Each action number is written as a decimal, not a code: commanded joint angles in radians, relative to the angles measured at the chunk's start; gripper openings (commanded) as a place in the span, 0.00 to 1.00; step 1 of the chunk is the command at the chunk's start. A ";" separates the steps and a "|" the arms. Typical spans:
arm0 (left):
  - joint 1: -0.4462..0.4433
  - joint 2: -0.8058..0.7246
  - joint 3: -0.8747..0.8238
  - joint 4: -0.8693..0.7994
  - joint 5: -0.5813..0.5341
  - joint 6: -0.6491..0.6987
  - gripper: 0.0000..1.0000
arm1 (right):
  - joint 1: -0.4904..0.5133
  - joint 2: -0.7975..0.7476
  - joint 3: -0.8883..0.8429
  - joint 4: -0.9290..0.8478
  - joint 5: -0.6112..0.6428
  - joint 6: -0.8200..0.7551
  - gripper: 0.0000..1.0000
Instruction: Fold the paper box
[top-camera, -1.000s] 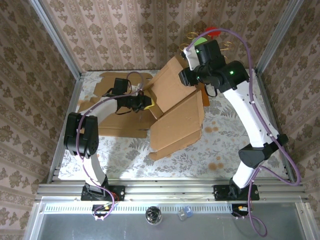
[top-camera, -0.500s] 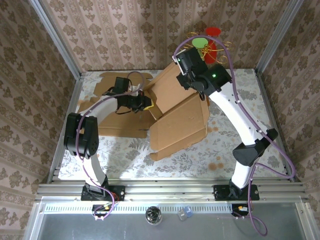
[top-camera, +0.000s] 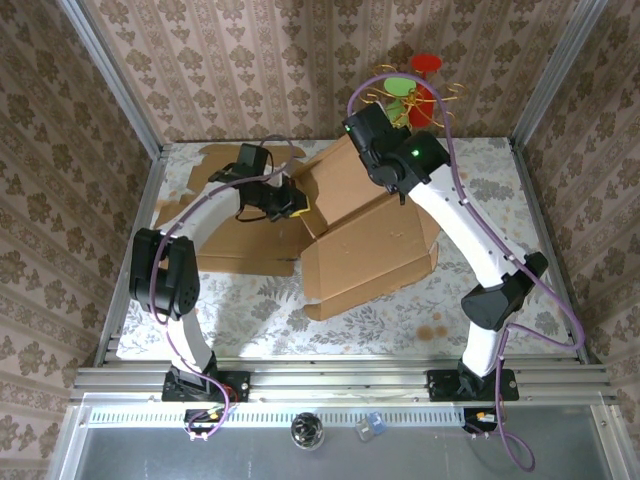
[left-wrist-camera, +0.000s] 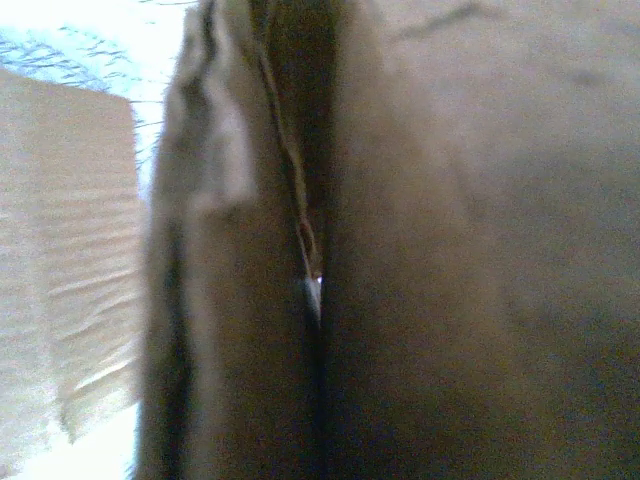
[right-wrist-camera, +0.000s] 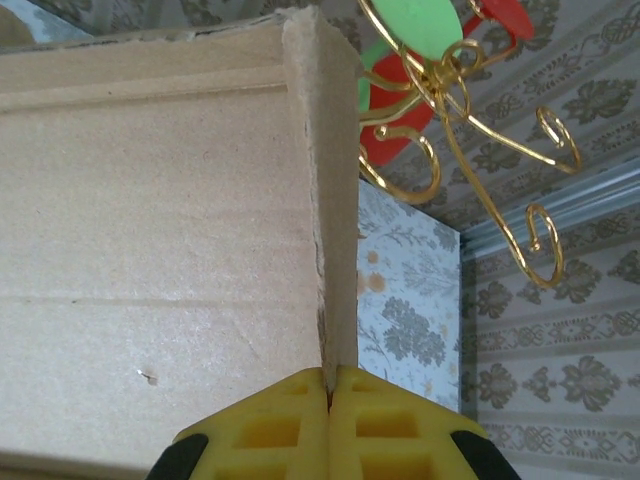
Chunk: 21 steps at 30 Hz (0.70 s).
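Seen from above on a floral counter (top-camera: 250, 310): a partly folded cardboard box (top-camera: 370, 250), lying mid-counter with flaps raised. Pinched at its left flap by the left claw (top-camera: 295, 205), pressed together. Gripped along an upright far edge by the right claw (right-wrist-camera: 328, 385), yellow pads (right-wrist-camera: 270, 430) closed on the cardboard. Behind, a gold wire stand (top-camera: 415, 85).

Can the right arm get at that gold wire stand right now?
Probably not yet: the right hand is shut on the paper box, and the gold wire stand sits beyond that wall.

No readable text or number on the paper box (top-camera: 360, 250) or elsewhere
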 joint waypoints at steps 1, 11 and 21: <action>-0.016 -0.040 0.093 -0.193 -0.137 -0.011 0.00 | -0.001 -0.019 -0.070 -0.024 0.050 0.050 0.00; -0.076 -0.030 0.190 -0.372 -0.342 0.019 0.00 | -0.038 -0.217 -0.486 0.143 -0.097 0.207 0.00; -0.125 0.118 0.267 -0.380 -0.426 0.031 0.00 | -0.069 -0.240 -0.733 0.255 -0.143 0.384 0.00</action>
